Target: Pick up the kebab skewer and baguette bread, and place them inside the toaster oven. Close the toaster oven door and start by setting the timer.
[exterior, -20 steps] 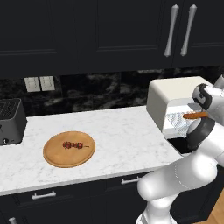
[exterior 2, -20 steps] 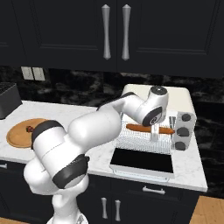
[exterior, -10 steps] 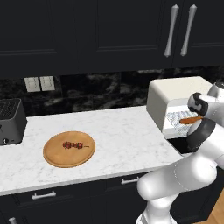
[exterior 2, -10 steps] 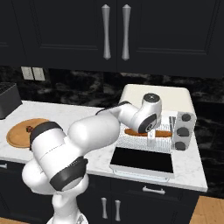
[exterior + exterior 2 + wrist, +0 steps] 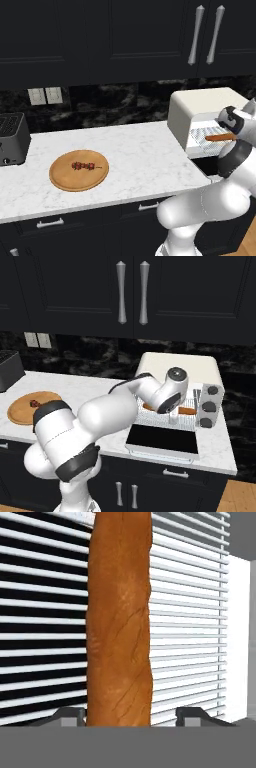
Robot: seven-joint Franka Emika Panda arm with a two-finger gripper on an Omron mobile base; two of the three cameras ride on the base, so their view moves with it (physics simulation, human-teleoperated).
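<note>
Now, far left on the round wooden board, the short red-brown kebab skewer waits; the long orange-brown baguette lies lengthwise on the oven's wire rack, the hand parted beside it.

The baguette bread lies across the wire rack, toaster oven door down.
</note>
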